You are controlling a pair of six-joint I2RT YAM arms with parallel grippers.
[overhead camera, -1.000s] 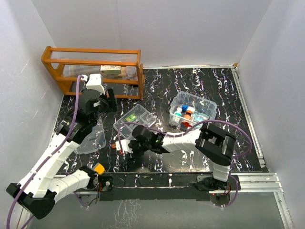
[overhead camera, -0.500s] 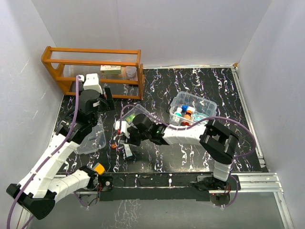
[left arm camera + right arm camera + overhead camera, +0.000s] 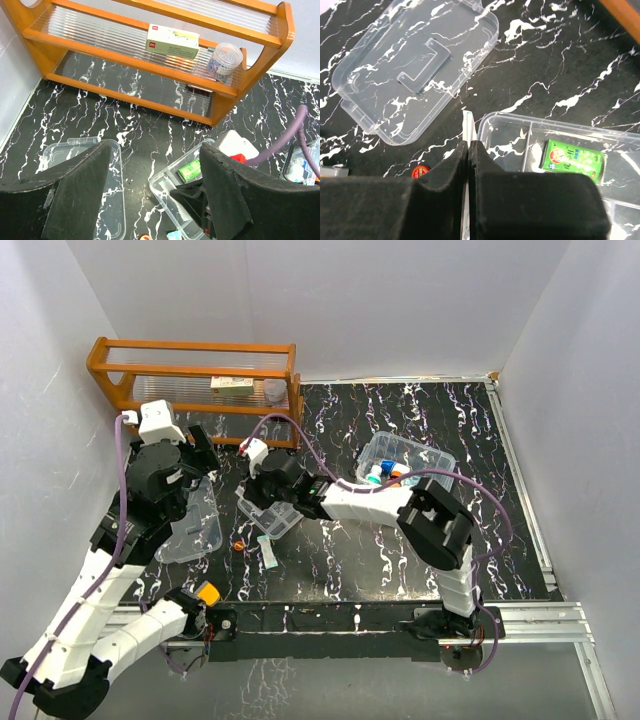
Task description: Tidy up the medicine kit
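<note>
The medicine kit lies in three parts. Its clear box (image 3: 405,462), at the right, holds small bottles. Its divided tray insert (image 3: 283,523) (image 3: 510,135) holds a green packet (image 3: 572,160). Its flat lid (image 3: 195,530) (image 3: 410,60) lies to the left. My right gripper (image 3: 469,144) (image 3: 262,505) hovers over the tray's left corner, shut on a thin white strip (image 3: 468,127) whose teal end sticks out past the tips. A similar strip (image 3: 268,552) lies on the table. My left gripper (image 3: 155,145) (image 3: 200,455) is raised, open and empty.
The orange wooden rack (image 3: 195,390) stands at the back left, with a small carton (image 3: 172,41) and a jar of clips (image 3: 225,57) on its shelf. A small red cap (image 3: 420,171) lies between lid and tray. White walls enclose the black marbled table (image 3: 350,560).
My right gripper closed low beside the red cap, then rose and moved back over the tray. My left arm lifted and drew back to the left, still open.
</note>
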